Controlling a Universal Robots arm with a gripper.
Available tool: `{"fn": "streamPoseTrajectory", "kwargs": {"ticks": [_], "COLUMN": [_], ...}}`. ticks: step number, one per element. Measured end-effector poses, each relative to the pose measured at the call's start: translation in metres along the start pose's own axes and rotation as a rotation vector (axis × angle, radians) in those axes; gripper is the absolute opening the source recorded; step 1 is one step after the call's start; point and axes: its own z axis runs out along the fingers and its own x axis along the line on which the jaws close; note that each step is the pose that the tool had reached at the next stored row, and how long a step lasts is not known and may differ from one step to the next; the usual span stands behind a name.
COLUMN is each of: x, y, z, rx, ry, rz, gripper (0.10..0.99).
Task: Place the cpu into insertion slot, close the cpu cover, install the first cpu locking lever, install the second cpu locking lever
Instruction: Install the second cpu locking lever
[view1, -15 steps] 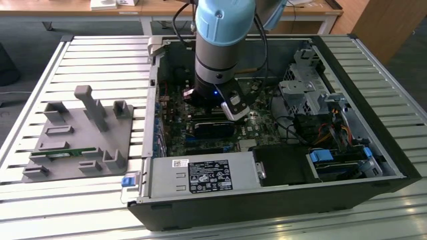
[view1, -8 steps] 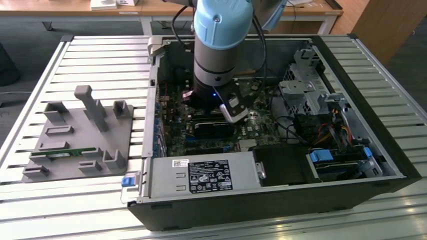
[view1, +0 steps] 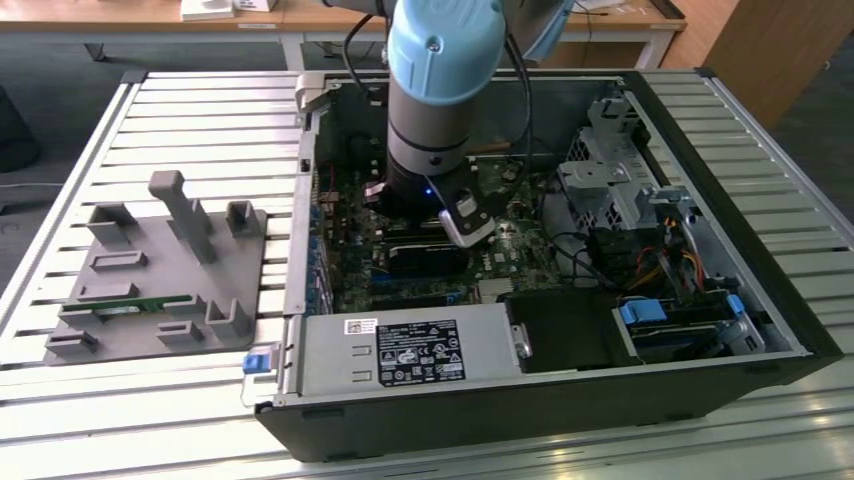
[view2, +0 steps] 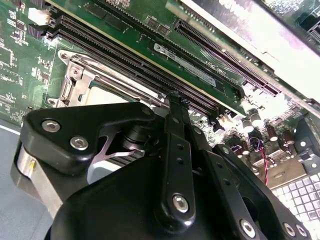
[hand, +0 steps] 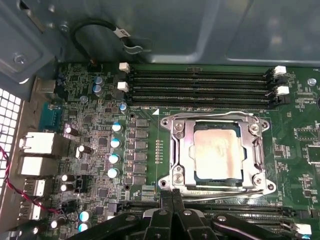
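The cpu (hand: 216, 151), a dull silver-tan square, lies flat in the insertion slot on the green motherboard. The cpu cover (hand: 181, 150), a silver-grey frame, lies down around it, so the slot itself is hidden beneath them. Thin metal lever rods run along two opposite sides of the frame, one (hand: 210, 115) by the memory slots and one (hand: 225, 189) on my side. My gripper (hand: 172, 194) is shut, its black fingertips together at the end of the nearer rod. In the second wrist view the gripper (view2: 175, 102) stands right beside the cover (view2: 75, 80) and the cpu (view2: 107, 94).
The arm (view1: 430, 110) reaches down into an open computer case (view1: 534, 400). Long black memory slots (hand: 200, 85) flank the socket, capacitors (hand: 115, 150) stand beside it, and a drive cage (view1: 614, 190) with cables sits at the exterior view's right. A grey fixture plate (view1: 160, 270) lies outside the case.
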Motion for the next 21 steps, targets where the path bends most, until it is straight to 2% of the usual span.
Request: {"fn": "streamPoseTrajectory", "kwargs": {"ticks": [21], "x": [0.0019], "y": [-0.0018], "z": [0.0060], "rx": [-0.040], "ry": [-0.0001], "rz": [-0.001], "gripper": [0.106]}}
